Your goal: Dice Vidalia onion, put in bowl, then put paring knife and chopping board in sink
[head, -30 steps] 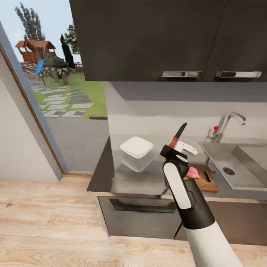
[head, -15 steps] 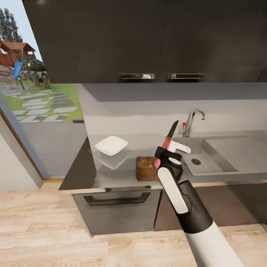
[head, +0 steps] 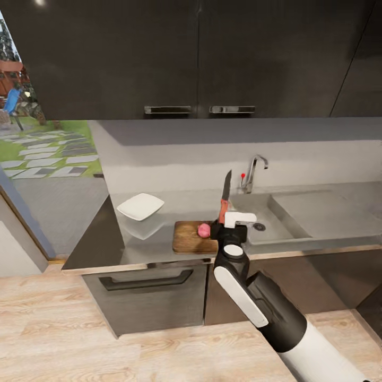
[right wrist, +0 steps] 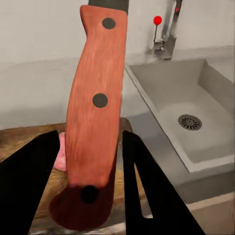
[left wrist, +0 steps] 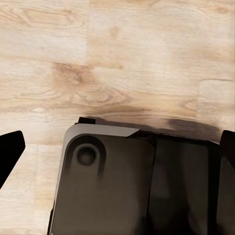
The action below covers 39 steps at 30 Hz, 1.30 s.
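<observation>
The right gripper clamps the knife by its red handle, blade up, above the board. The pink onion sits on that board, between the white bowl and the sink. The left gripper hangs over wooden floor, fingers spread.

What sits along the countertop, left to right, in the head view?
bowl → chopping board → Vidalia onion → paring knife in the right end effector → tap → drainboard
</observation>
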{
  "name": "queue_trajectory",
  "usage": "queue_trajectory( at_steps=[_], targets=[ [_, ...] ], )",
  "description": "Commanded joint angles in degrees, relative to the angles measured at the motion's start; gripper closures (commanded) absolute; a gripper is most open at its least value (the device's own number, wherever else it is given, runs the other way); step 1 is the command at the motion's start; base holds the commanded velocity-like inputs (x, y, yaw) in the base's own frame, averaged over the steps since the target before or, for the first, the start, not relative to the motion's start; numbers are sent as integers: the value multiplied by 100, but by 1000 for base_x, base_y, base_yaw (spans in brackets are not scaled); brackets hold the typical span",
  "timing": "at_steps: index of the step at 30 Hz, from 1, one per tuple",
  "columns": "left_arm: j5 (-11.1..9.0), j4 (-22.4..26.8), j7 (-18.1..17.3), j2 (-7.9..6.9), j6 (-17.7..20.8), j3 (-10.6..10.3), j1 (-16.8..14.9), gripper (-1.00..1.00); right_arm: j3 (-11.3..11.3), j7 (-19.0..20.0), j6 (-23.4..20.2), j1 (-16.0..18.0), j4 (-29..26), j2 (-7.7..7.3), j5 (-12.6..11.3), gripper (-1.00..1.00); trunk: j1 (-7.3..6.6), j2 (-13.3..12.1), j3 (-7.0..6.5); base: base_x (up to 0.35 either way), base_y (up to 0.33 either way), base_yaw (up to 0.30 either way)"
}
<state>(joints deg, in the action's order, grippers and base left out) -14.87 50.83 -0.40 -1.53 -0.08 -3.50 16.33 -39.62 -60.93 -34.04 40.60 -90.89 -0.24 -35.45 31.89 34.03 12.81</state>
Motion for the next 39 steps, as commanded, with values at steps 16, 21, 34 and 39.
queue_trajectory(
  at_steps=[16, 21, 34, 39],
  targets=[
    [-60, 6, -4, -5, -1, -10, 2, -100, -1025, -72, -377, 10, -8, -195, 674, 100, 2, 8, 8, -1, -6, 0],
    [-60, 2, -4, -5, -1, -10, 2, -100, -1029, -76, -612, 9, -8, -201, 693, 100, 2, 8, 8, 0, 0, 0],
    [-58, -181, -4, 0, -1, -11, -7, -100, -988, -6, -2029, 9, 12, -174, 1773, 100, 2, 8, 8, 0, 0, 0],
    [-55, -263, -4, 3, -1, -14, -7, -100, -983, 710, -2228, 16, 42, -360, 2862, 100, 2, 8, 8, 0, 0, 0]
  ],
)
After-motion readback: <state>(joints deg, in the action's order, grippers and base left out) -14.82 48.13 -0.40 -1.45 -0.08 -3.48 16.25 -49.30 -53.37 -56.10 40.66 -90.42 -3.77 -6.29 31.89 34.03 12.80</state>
